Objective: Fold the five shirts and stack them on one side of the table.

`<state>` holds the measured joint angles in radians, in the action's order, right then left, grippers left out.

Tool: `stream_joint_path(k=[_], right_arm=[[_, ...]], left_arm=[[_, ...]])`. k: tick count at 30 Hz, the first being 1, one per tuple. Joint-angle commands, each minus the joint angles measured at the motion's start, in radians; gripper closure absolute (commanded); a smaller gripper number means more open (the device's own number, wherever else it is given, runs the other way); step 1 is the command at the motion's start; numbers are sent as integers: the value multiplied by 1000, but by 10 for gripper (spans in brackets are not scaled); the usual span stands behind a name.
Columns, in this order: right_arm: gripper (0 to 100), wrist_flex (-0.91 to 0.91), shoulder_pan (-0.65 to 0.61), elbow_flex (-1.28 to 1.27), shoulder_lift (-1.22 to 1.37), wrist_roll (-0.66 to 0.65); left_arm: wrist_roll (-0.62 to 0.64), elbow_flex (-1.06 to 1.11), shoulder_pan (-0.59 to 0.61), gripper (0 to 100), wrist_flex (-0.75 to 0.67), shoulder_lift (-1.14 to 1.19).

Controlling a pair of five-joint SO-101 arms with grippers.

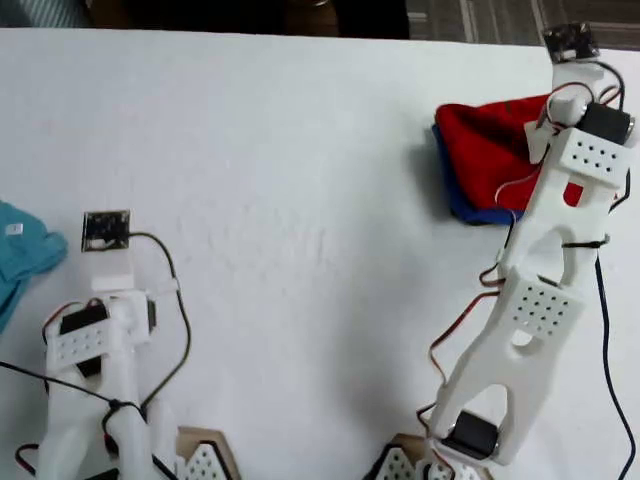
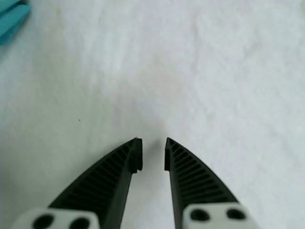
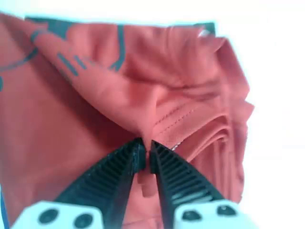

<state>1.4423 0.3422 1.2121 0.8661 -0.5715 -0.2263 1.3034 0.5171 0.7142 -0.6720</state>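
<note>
A folded red shirt (image 1: 490,150) lies on top of a folded blue shirt (image 1: 470,208) at the table's far right. My right arm stretches over that stack, and in the right wrist view my right gripper (image 3: 146,151) is shut on a pinched-up fold of the red shirt (image 3: 157,90). A teal shirt (image 1: 25,250) lies crumpled at the left edge; a corner of the teal shirt (image 2: 12,19) shows in the left wrist view. My left gripper (image 2: 152,152) hovers over bare white table with its fingers slightly apart and nothing between them.
The white table (image 1: 300,200) spreads wide between the two arms. Cables trail from both arms near the front edge. A dark floor lies beyond the table's far edge.
</note>
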Motion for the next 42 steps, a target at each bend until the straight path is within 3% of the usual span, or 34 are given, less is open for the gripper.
stream_joint_path(k=[1, 6, 19, 26, 32, 42], right_arm=[[979, -18, 8, 104, -1, -6], [979, -120, 1, 121, 4, -8], [975, -673, 5, 133, 236, -3], [972, -670, 8, 152, 236, -2], [858, -533, 4, 265, 239, -2], [858, -515, 8, 376, 245, 0]], left_arm=[[-3, 1, -11, 894, -14, -20], [-3, 1, -11, 894, -14, -20], [-3, 1, -11, 894, -14, -20], [-3, 1, -11, 894, -14, -20], [-3, 1, -11, 894, -14, -20], [-3, 1, -11, 894, -14, -20]])
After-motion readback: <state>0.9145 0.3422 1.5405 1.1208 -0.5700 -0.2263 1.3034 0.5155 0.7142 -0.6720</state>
